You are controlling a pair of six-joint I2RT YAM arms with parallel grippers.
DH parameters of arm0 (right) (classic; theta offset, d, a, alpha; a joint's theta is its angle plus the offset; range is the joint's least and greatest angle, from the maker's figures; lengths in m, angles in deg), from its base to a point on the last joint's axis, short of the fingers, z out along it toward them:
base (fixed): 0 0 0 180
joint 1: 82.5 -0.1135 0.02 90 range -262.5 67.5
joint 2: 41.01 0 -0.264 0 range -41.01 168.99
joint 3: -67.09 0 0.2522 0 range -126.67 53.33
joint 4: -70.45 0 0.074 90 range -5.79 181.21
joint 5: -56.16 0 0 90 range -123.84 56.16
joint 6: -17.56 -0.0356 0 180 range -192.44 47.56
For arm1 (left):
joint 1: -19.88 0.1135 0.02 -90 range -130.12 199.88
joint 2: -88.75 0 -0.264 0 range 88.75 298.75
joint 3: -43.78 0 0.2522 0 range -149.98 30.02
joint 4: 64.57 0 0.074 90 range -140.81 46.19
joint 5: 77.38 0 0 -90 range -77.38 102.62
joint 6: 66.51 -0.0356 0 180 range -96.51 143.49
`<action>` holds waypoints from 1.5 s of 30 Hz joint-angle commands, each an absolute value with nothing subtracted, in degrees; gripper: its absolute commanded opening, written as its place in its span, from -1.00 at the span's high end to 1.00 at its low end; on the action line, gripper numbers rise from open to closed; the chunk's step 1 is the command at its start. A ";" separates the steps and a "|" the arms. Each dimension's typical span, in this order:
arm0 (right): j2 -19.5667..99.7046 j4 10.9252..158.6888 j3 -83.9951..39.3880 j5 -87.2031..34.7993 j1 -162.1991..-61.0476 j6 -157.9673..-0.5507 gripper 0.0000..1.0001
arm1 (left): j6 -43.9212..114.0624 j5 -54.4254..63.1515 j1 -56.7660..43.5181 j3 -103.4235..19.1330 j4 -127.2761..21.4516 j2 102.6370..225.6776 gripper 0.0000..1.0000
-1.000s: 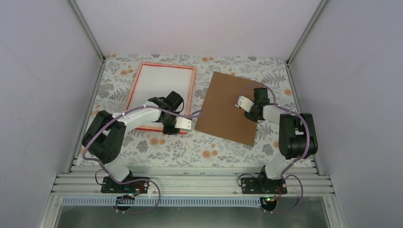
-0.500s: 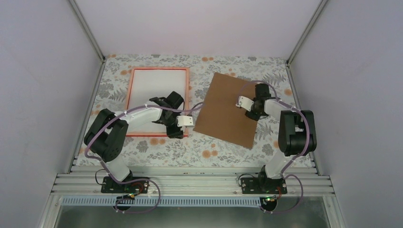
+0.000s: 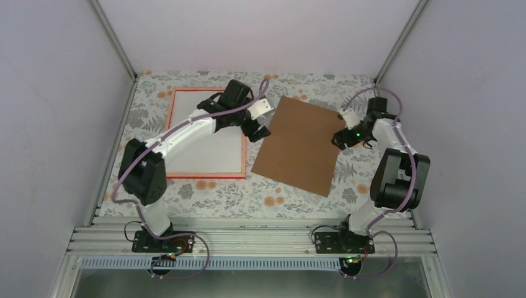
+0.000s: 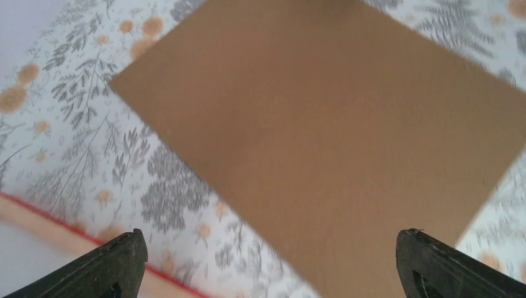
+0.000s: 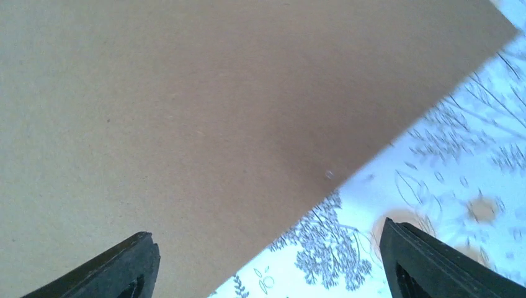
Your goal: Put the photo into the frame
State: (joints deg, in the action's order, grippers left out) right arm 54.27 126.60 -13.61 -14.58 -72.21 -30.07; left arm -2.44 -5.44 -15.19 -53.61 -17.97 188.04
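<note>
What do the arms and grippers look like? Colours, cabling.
Both arms, left arm and right arm: white links, black joint housings, a purple cable looped along each. Left gripper and right gripper have black fingers. Small green light near the right wrist.

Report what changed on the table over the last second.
The frame, tilted before, was turned and now lies square. The left gripper then left its near right corner, opened, and swung away to the gap between the frame and the brown board. The right gripper came up off the board near its right edge and opened. The board stayed about where it was.
</note>
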 commanded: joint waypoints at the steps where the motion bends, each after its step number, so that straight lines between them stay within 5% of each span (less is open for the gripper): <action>1: 53.68 131.43 -15.04 -6.04 -66.14 -45.43 -0.78 | 8.27 -12.35 -14.56 -60.00 -20.23 197.31 -1.00; 9: 59.21 130.51 -11.30 2.73 -55.84 -58.04 -0.76 | 20.86 -11.90 -14.91 -67.77 -19.44 208.93 -1.00; 24: 69.25 122.97 -7.21 11.19 -55.15 -68.67 -0.77 | 26.91 -8.72 -13.17 -71.71 -18.92 219.07 -0.99; 45: 80.46 121.00 -10.02 22.59 -57.93 -69.60 -0.44 | 27.79 -39.27 -13.70 -69.90 -25.06 222.02 -0.57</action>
State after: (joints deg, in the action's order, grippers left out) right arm 76.02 120.09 -11.99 28.74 -55.65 -70.40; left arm 26.54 -24.92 -10.49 -70.55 -22.89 221.63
